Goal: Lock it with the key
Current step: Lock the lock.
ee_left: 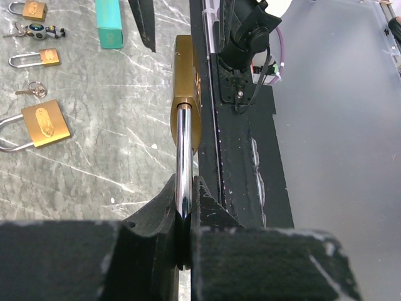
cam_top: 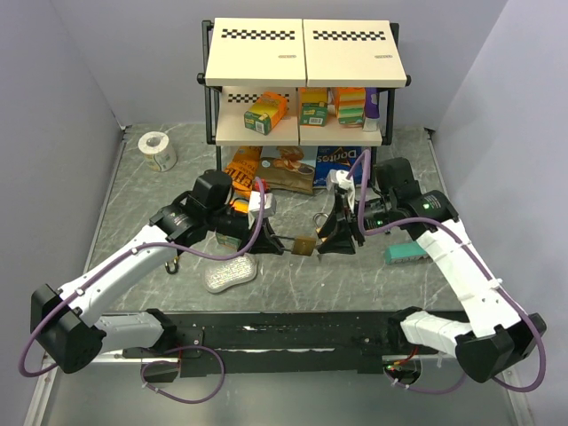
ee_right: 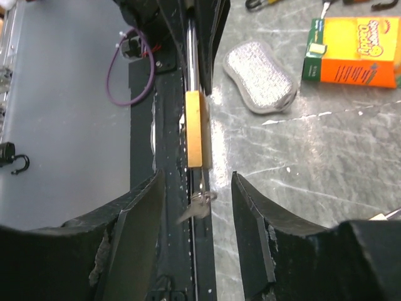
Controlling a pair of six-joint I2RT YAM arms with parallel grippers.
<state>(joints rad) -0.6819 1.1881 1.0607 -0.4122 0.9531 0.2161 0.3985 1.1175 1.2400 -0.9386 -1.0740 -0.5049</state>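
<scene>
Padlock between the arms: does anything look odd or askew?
No damage. The left jaws hold the padlock by its shackle; the key at its end looks slightly tilted, with the right jaws open around it.

Right claw [ee_right: 197, 188], jaws apart, flanking the key [ee_right: 198, 208] at the brass padlock's [ee_right: 195, 128] near end; grey bench [ee_right: 301, 163] beside.

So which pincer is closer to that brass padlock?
Left. The left pincer grips the steel shackle of the brass padlock; the right pincer stands open either side of its small silver key.

Grey walls [cam_top: 53, 80], marble tbl [cam_top: 355, 288], cream shelf [cam_top: 257, 55]
</scene>
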